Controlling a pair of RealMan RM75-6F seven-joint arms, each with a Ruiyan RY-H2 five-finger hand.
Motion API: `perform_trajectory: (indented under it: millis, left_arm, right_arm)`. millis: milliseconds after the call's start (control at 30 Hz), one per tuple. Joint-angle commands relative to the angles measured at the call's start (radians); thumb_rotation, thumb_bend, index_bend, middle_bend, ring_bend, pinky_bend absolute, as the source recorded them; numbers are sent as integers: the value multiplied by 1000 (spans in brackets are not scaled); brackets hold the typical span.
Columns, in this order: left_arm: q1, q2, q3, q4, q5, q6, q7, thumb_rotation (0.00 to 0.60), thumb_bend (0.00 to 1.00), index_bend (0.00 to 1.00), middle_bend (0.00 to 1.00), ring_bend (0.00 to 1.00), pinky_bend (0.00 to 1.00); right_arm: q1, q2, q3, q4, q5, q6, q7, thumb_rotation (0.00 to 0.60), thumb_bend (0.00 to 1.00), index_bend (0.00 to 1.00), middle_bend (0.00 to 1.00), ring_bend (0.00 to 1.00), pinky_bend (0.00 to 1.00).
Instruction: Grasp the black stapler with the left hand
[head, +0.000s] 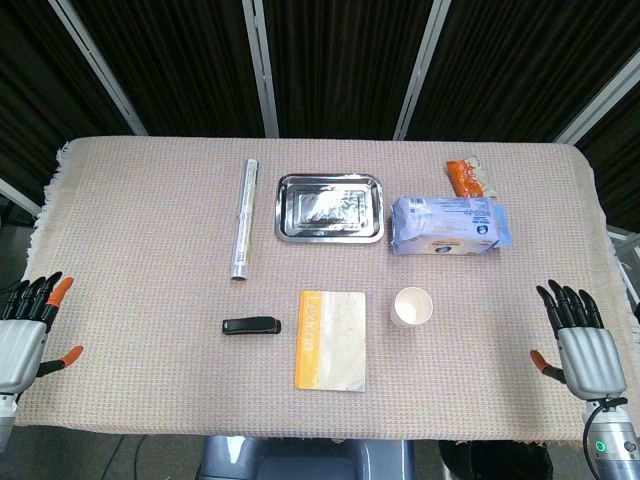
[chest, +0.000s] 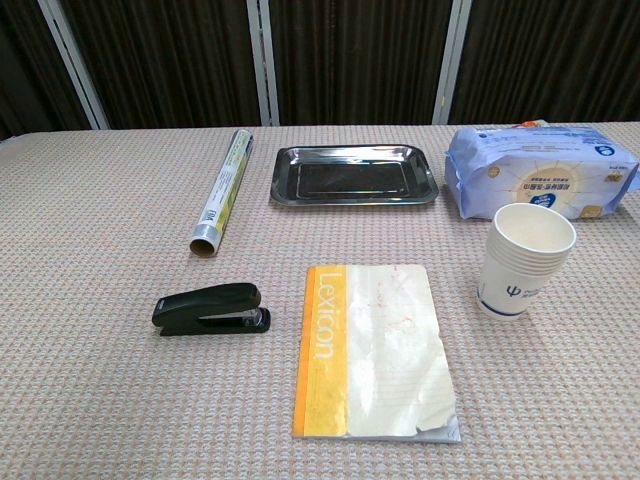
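Observation:
The black stapler (head: 251, 326) (chest: 211, 308) lies flat on the cloth, left of an orange and white booklet. My left hand (head: 27, 335) hovers at the table's left edge, well left of the stapler, fingers spread and holding nothing. My right hand (head: 582, 348) stays at the right edge, fingers apart and empty. Neither hand appears in the chest view.
A Lexicon booklet (head: 332, 340) (chest: 373, 347) lies right of the stapler. A paper cup (head: 411, 307) (chest: 521, 259), a steel tray (head: 330, 208) (chest: 354, 174), a foil roll (head: 245, 218) (chest: 222, 192), a wipes pack (head: 447, 226) (chest: 541, 181) and an orange snack packet (head: 466, 178) sit farther back.

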Motion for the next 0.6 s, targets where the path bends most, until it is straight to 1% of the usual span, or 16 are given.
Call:
perform_trajectory:
  millis: [33, 200, 367, 600]
  left_arm:
    - [2, 0, 1, -1, 0, 2, 1, 600, 152, 0, 0, 0, 0]
    - [1, 0, 1, -3, -6, -4, 2, 600, 152, 0, 0, 0, 9]
    - [-11, -10, 7, 0, 8, -24, -15, 600, 155, 0, 0, 0, 81]
    - [-36, -71, 5, 26, 26, -46, 38, 600, 161, 0, 0, 0, 162]
  right_arm:
    - [0, 0, 0, 0, -1, 0, 1, 600, 168, 0, 0, 0, 0]
    - [2, 1, 0, 1, -3, -1, 4, 600, 168, 0, 0, 0, 0]
    - [6, 5, 3, 5, -2, -5, 17, 600, 168, 0, 0, 0, 0]
    - [7, 10, -1, 2, -12, -7, 32, 600, 168, 0, 0, 0, 0]
